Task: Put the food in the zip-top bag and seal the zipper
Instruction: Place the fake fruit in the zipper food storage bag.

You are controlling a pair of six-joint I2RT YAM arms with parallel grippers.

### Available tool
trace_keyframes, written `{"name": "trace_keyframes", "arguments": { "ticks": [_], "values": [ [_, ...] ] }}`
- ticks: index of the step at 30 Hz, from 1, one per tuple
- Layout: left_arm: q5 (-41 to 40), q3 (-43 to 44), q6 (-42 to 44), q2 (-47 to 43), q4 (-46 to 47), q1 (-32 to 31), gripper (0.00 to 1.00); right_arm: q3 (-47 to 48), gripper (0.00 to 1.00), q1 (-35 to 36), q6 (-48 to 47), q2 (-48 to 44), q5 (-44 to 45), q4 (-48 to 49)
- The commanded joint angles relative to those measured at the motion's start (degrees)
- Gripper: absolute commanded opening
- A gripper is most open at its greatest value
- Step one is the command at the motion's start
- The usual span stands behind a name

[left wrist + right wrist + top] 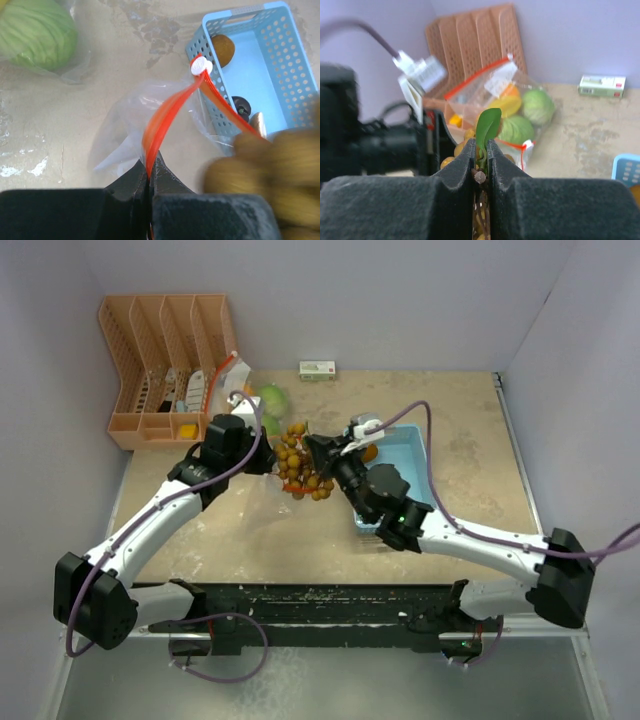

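My left gripper [149, 162] is shut on the red zipper strip [167, 112] of the clear zip-top bag [125, 127]; its white slider [201, 65] lies against the blue tray. My right gripper [480, 145] is shut on the stem of the bunch of small brown balls [300, 472], a green leaf [487, 124] sticking up between the fingers. The bunch hangs just right of the left gripper [268, 458] and under the right gripper [312, 452]. A green cabbage [537, 106], a yellow fruit [505, 105] and an orange piece show through another bag's plastic.
The light blue tray [280, 45] holds a brown lump [222, 49], a dark piece [242, 106] and a beige slice [257, 122]. An orange rack [165, 360] stands at the back left. A small white-green box [318, 370] lies by the back wall.
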Motion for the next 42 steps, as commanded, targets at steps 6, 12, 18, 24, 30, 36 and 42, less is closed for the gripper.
{"name": "trace_keyframes", "arguments": {
  "ticks": [6, 12, 18, 24, 30, 36, 42],
  "values": [
    [-0.6, -2.8, -0.7, -1.9, 4.7, -0.2, 0.00, -1.0, 0.00, 0.2, -2.6, -7.4, 0.6, 14.0],
    [1.7, -3.5, -2.8, -3.2, 7.0, -0.2, 0.00, -1.4, 0.00, 0.2, -0.7, -1.0, 5.6, 28.3],
    [1.7, -4.5, -2.8, -4.3, 7.2, -0.2, 0.00, 1.9, 0.00, 0.2, 3.3, 4.6, 5.5, 30.5],
    [3.1, -5.9, -3.8, -5.1, 8.8, -0.2, 0.00, -0.9, 0.00, -0.1, 8.3, 9.4, 16.3, 38.4],
    [2.1, -6.8, -3.1, -5.5, 8.4, -0.2, 0.00, 3.8, 0.00, -0.5, 10.5, 9.5, 18.6, 37.4],
    [1.9, -7.9, -3.4, -5.5, 9.2, -0.2, 0.00, 5.6, 0.00, -0.5, 14.3, 7.1, 19.2, 36.3],
    [2.7, -8.1, -5.5, -8.1, 10.8, -0.2, 0.00, -0.2, 0.00, -0.6, 21.7, 5.2, 18.8, 36.0]
  ]
}}
